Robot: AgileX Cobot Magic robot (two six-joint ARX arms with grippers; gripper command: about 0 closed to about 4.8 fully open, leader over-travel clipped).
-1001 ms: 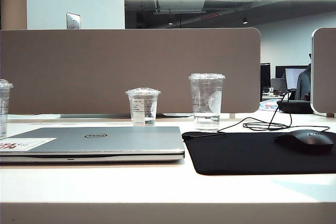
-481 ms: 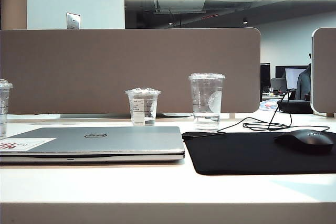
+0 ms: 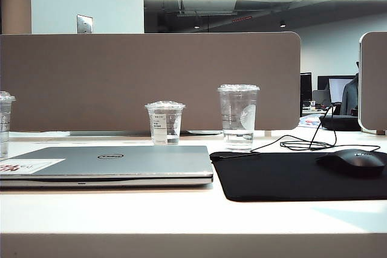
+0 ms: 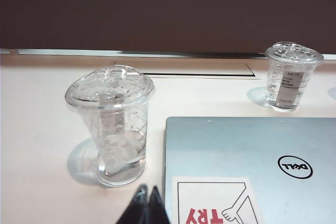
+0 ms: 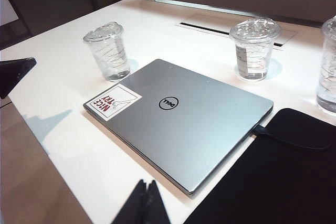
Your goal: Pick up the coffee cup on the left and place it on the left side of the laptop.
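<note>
Clear plastic lidded coffee cup (image 4: 111,124), whitish patch inside, beside silver-grey laptop (image 4: 247,156); left pincer (image 4: 146,199) and right pincer (image 5: 145,195) both closed, empty

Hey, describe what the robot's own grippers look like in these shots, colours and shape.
Only the fingertips show. The left gripper has two black, tapering fingers with pointed tips, pressed together. The right gripper looks the same: two dark, pointed fingers. No cables or markings are visible, and neither arm appears in the exterior view.

The clear lidded coffee cup (image 4: 111,124) stands upright just beside the closed silver laptop's (image 4: 252,150) left edge.
</note>
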